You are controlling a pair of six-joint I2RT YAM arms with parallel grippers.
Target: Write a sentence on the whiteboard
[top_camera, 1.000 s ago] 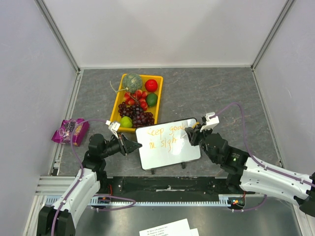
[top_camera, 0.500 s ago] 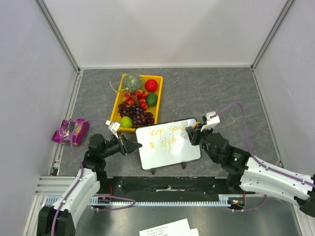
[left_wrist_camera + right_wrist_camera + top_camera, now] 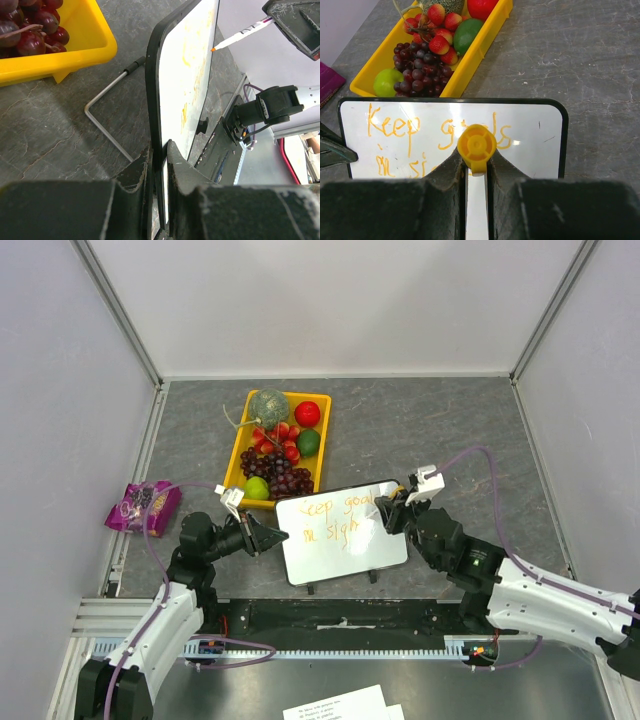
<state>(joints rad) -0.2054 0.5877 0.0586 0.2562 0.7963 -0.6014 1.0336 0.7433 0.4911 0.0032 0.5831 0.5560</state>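
The whiteboard [image 3: 340, 540] stands tilted near the table's front. My left gripper [image 3: 272, 536] is shut on its left edge, and the left wrist view shows the dark frame [image 3: 152, 85] pinched between the jaws of that gripper [image 3: 160, 152]. The sentence [image 3: 335, 517] is in orange letters, "Keep goals" over a second short line [image 3: 395, 127]. My right gripper [image 3: 393, 508] is shut on a white marker [image 3: 242, 34] with a yellow end cap [image 3: 476, 144]. The marker's orange tip is at the board's upper right face.
A yellow tray [image 3: 236, 455] of grapes, strawberries, limes, a tomato and a melon sits just behind the board. A purple packet [image 3: 143, 506] lies at the left wall. The board's wire stand [image 3: 102, 122] rests on the table. Printed paper sheets [image 3: 340, 705] lie at the bottom.
My right gripper with the marker has stayed almost still at the board's upper right. The left gripper and the board have not moved.
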